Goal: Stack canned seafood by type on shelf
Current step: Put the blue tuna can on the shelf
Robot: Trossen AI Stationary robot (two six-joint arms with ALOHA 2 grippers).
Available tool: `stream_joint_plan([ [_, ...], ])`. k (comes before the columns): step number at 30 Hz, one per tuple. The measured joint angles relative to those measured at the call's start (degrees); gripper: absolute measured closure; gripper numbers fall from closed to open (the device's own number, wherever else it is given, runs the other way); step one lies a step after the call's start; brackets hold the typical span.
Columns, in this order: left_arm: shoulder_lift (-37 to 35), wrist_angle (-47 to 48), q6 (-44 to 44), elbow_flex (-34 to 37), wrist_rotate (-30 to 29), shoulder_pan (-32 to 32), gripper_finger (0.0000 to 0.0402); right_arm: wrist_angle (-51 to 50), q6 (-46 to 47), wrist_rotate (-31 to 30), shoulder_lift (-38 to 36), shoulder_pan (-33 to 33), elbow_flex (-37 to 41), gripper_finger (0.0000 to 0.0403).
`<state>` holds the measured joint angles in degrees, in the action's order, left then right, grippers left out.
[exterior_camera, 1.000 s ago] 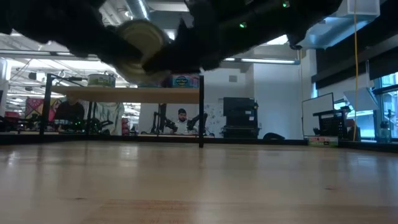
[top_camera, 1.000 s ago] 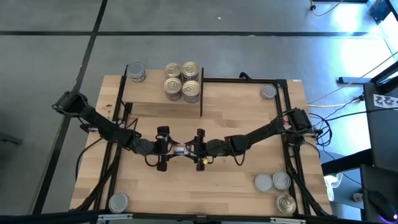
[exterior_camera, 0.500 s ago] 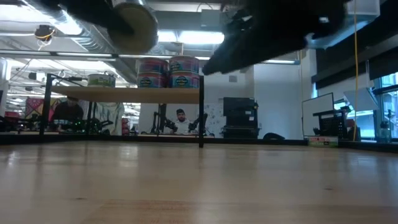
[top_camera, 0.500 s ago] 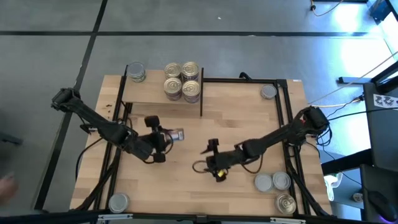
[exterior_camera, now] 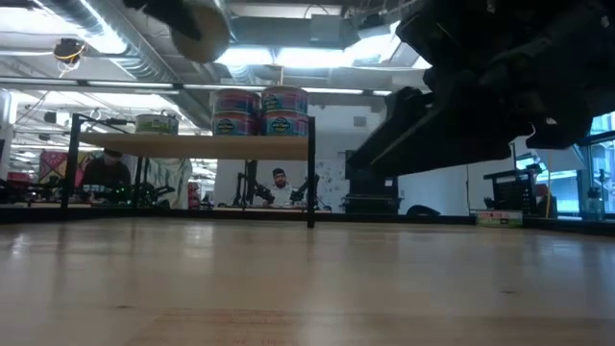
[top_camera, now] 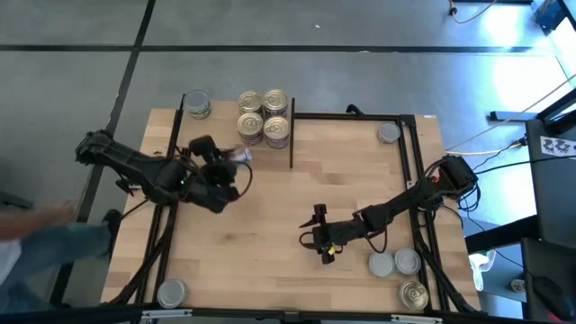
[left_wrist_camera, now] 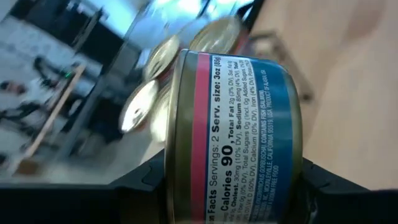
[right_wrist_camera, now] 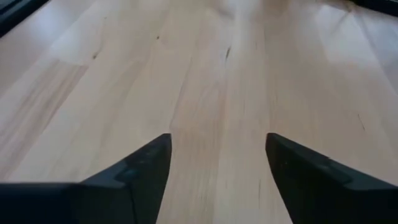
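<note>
On the raised light-wood shelf with thin black frame (top_camera: pixel 216 135): four gold-topped round tins (top_camera: pixel 264 116) stacked at its right end, one silver-topped tin (top_camera: pixel 196 104) at the far left corner. Loose on the wooden tabletop (top_camera: pixel 270 207): one grey tin (top_camera: pixel 389 133) at the far right, three tins (top_camera: pixel 400 273) near the right front corner, one tin (top_camera: pixel 171 292) at the left front. Left gripper (top_camera: pixel 232 160), just off the shelf's front edge, grasps a blue-and-red labelled tin (left_wrist_camera: pixel 233 137); only its wrist view shows the label. Right gripper (top_camera: pixel 322 241) hangs above bare tabletop, fingers (right_wrist_camera: pixel 134 171) spread with nothing between them. Low view alone shows a person (exterior_camera: pixel 280 187) seated beyond the table.
</note>
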<state>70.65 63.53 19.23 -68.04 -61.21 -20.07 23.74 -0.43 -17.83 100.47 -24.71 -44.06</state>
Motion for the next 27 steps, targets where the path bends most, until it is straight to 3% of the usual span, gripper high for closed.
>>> stream_joint_plan([
  [7,-0.02,18.84,12.45,-1.70,2.60,4.85,0.0222,0.03,-1.63,0.05,0.00,-0.01,0.01,0.0154],
  [14,-0.01,19.08,13.52,1.83,4.19,13.90,0.0222,0.83,-1.45,0.05,0.00,0.00,0.01,0.0155],
  [19,-0.04,14.57,6.58,5.12,4.55,20.62,0.0222,2.00,-1.44,-0.58,0.00,0.00,-0.02,0.0155],
  [27,0.00,-2.64,-11.79,10.58,8.30,29.37,0.0222,1.75,-2.35,-0.63,0.00,-0.01,-0.02,0.0155],
])
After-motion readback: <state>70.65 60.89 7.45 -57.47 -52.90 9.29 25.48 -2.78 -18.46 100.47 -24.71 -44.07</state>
